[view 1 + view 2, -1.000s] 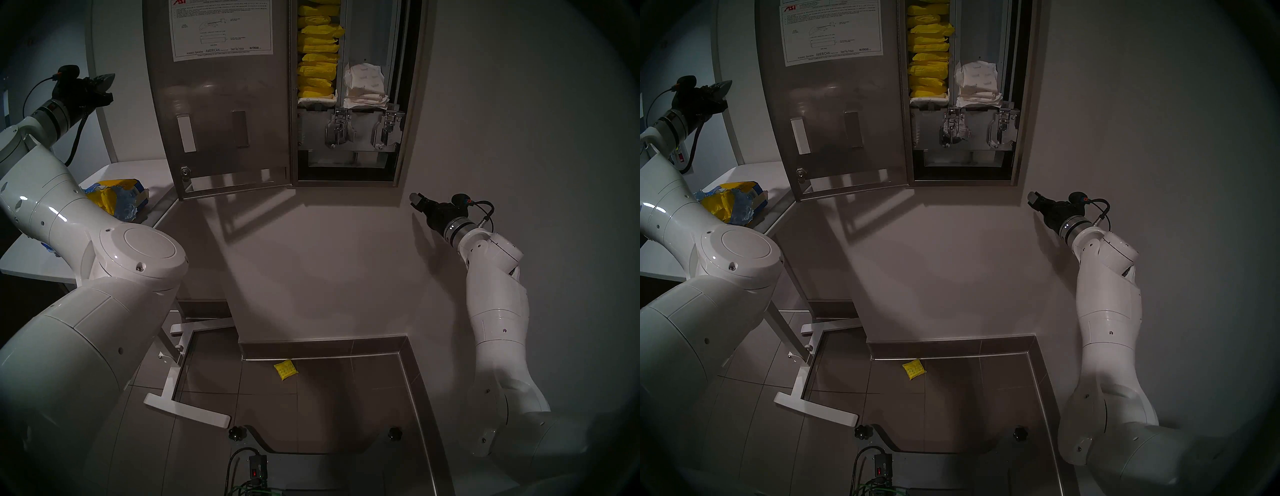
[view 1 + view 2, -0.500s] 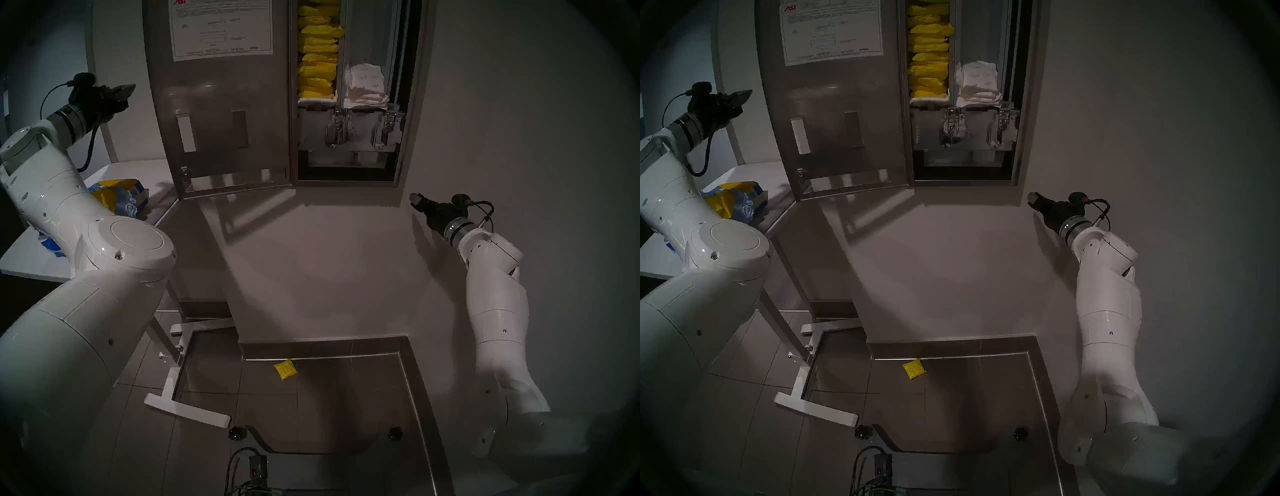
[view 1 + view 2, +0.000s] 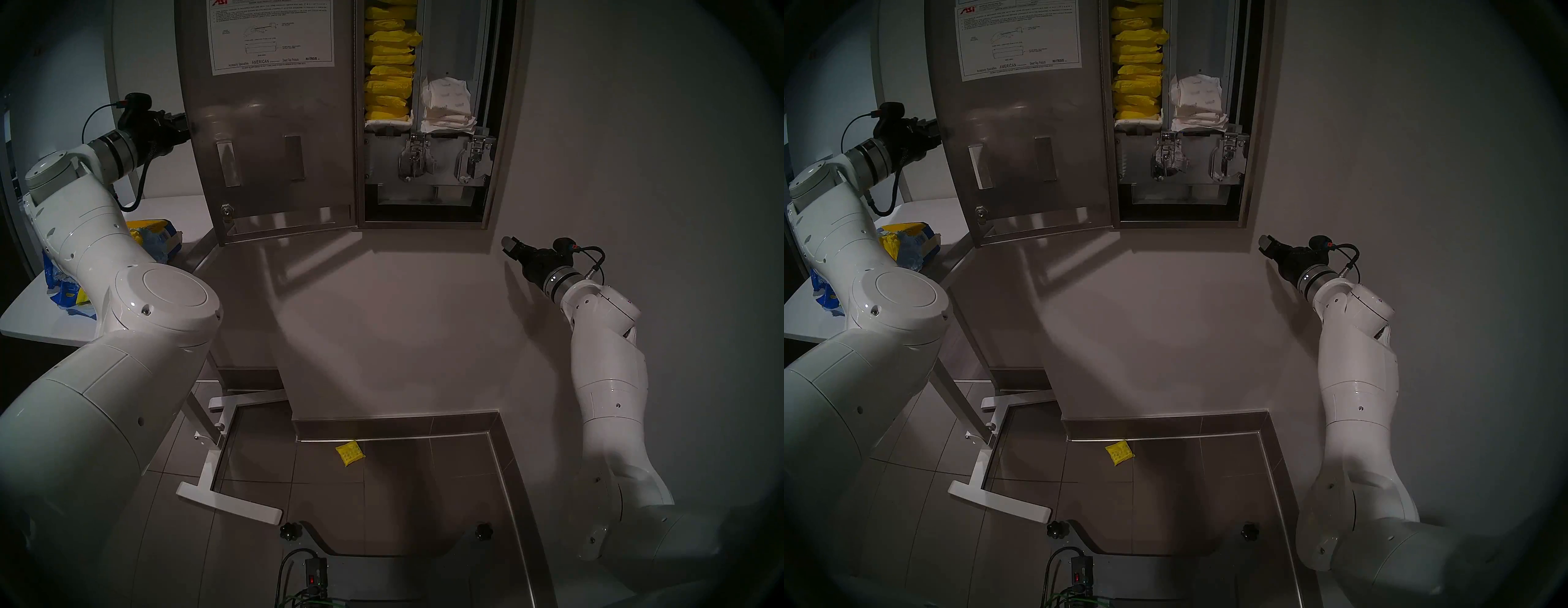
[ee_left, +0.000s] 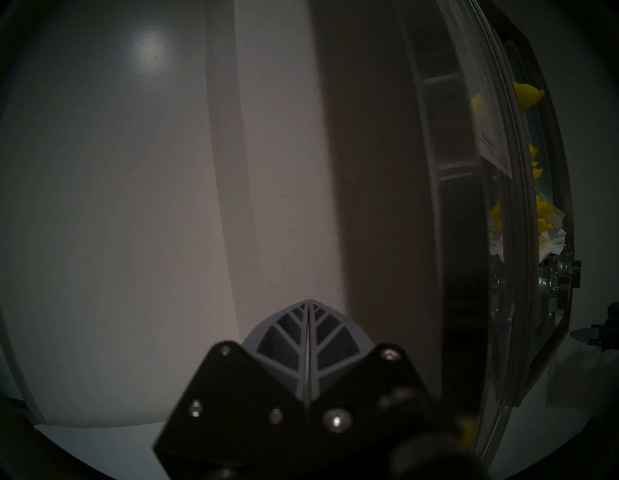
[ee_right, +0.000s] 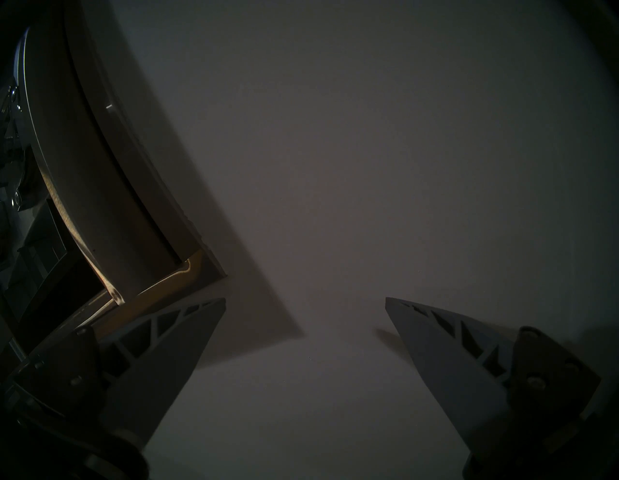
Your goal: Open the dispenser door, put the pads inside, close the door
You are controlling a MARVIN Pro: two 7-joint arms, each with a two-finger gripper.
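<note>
The dispenser door [image 3: 271, 127] hangs open with its inner face and white instruction sheet [image 3: 271, 34] toward me. Yellow pads [image 3: 390, 80] are stacked in the cabinet's left column. One more yellow pad [image 3: 350, 453] lies on the floor tiles. My left gripper [image 3: 181, 123] is at the door's free left edge, its tips partly hidden behind it. In the left wrist view the left gripper [image 4: 308, 301] is shut with nothing in it, and the door edge [image 4: 462, 234] stands just to its right. My right gripper [image 5: 304, 301] is open and empty, below the cabinet's right corner [image 5: 201, 268] and close to the wall.
A short stack of white wrapped pads [image 3: 447, 106] sits at the bottom of the cabinet's right column above two chrome mechanisms [image 3: 413, 159]. A torn blue-and-yellow bag [image 3: 159, 242] lies on the white table [image 3: 178, 208] under the door. The table's white foot [image 3: 229, 501] crosses the floor.
My left arm has swung right and a little down, bringing the shut gripper from open space up to the door's left edge. The right arm and the door have not moved.
</note>
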